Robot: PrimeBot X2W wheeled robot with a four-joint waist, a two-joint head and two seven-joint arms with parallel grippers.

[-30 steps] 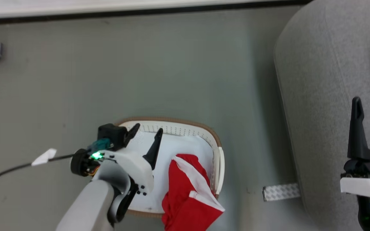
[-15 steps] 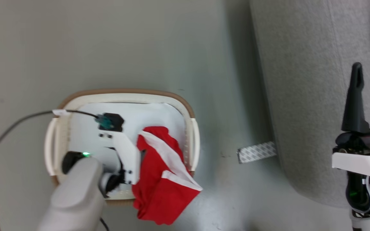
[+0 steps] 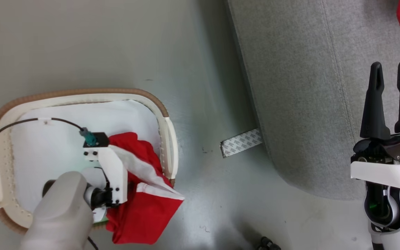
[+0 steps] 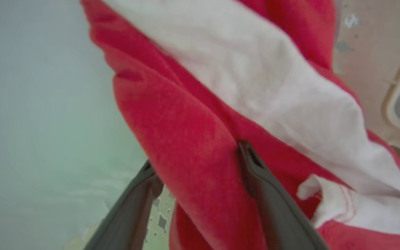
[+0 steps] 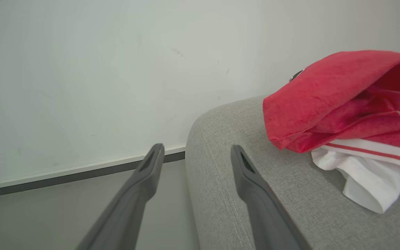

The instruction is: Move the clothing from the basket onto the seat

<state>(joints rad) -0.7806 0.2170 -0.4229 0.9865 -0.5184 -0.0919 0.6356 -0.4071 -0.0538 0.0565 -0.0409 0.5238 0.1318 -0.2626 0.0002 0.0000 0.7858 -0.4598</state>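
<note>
Red clothing (image 3: 144,208) over basket (image 3: 168,139) rim | left claw (image 4: 196,155) wide open astride a fold, nothing gripped | right claw (image 3: 390,66) open, empty, over seat (image 3: 307,86) | next: close squarely on the thick fold.

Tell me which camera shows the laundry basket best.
The head view: the basket appears nearly whole from above, brown rim and side handles visible. The left wrist view catches a blurred patch of its wall and a handle opening. The right wrist view faces the sofa.
</note>
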